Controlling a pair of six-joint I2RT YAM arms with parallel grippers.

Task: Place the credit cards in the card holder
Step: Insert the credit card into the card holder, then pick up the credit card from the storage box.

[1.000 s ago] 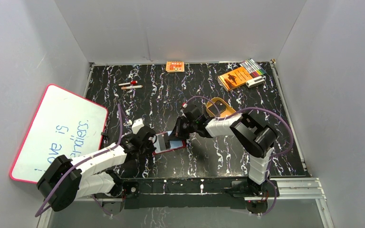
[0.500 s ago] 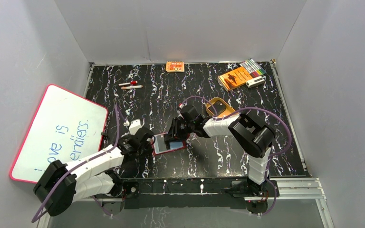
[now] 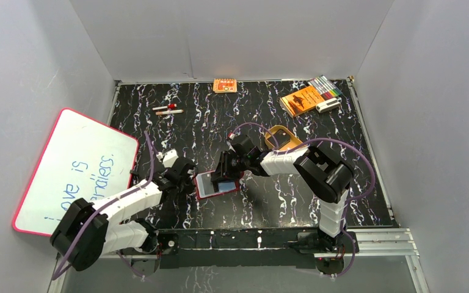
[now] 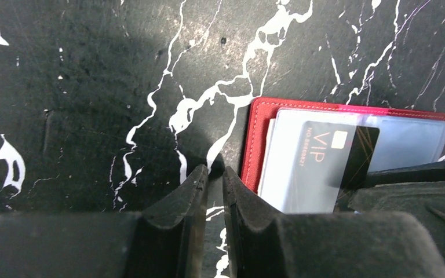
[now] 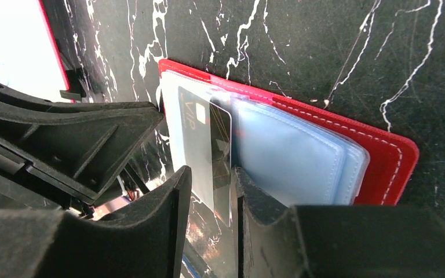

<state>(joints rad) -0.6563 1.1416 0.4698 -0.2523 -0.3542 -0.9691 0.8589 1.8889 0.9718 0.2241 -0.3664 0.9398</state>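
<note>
The card holder [image 3: 217, 193] lies open on the black marbled table, red with pale clear sleeves [image 5: 301, 156]. A dark credit card [image 4: 331, 155] marked VIP sits partly inside the left sleeve. Its free end sticks out between the jaws of my right gripper [image 5: 213, 176] [image 3: 223, 173]. Those jaws stand open around the card and do not pinch it. My left gripper [image 4: 214, 172] [image 3: 187, 177] rests on the table just left of the holder's red edge [image 4: 256, 145]. It is all but shut, with a thin slit and nothing in it.
A whiteboard [image 3: 76, 168] leans off the table's left side. A tan oval tray [image 3: 286, 137] lies behind the right arm. At the back are an orange booklet [image 3: 301, 99], markers [image 3: 325, 85], a small orange box [image 3: 225, 85] and two pens [image 3: 167, 110].
My right gripper has opened off the card, which stays in the sleeve. My left gripper has drawn back to the left, off the holder's edge.
</note>
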